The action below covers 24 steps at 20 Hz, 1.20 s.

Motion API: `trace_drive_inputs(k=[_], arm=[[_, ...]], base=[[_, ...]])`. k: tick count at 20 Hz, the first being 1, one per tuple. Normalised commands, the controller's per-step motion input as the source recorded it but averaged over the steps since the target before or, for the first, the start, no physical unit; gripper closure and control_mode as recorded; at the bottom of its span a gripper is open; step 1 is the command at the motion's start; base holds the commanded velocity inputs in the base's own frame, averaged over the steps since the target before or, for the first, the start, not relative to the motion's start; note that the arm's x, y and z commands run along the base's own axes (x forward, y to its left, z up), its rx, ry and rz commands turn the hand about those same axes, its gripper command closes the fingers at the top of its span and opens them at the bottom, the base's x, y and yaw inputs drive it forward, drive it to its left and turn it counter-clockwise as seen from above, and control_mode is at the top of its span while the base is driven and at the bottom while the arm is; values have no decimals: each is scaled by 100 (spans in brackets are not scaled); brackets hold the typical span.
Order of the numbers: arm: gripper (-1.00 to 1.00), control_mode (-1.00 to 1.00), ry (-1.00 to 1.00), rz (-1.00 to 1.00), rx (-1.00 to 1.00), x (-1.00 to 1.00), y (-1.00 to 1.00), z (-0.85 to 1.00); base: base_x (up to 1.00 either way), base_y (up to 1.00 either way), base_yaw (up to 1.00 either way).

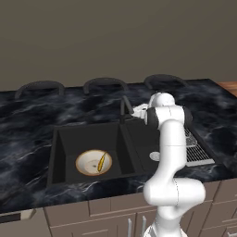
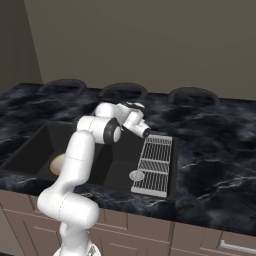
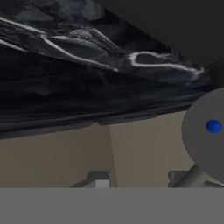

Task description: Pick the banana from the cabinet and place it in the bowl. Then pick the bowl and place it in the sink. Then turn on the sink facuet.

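Black marble counter (image 1: 28,120), white-veined, spans both base views. One sink (image 1: 65,139), matte black, centre-left of the left base view. One bowl (image 1: 85,163) on its floor, one banana (image 1: 101,161) lying in it at the right side. One faucet (image 1: 125,107), behind the basin at frame centre. One ribbed drain rack (image 2: 156,165), best seen right of centre in the right base view. Three dark chair backs along the far counter edge. Gripper (image 1: 139,111) sits near the faucet; its opening cannot be judged, nor any hold.
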Motion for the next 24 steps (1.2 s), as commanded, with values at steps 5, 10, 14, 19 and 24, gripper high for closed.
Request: trace_drive_inputs(k=[5,10,14,19,24], arm=[[100,-100,7,-13,0,0,-100,-77],[100,-100,12,-12,0,0,-100,-86],[100,-100,14,-10,2,0,-100,-93],[100,-100,17,-9,0,0,-100,-99],[100,-100,18,-11,0,0,-98,-100]], base=[[0,0,0],[0,0,0],[0,0,0],[0,0,0],[0,0,0]])
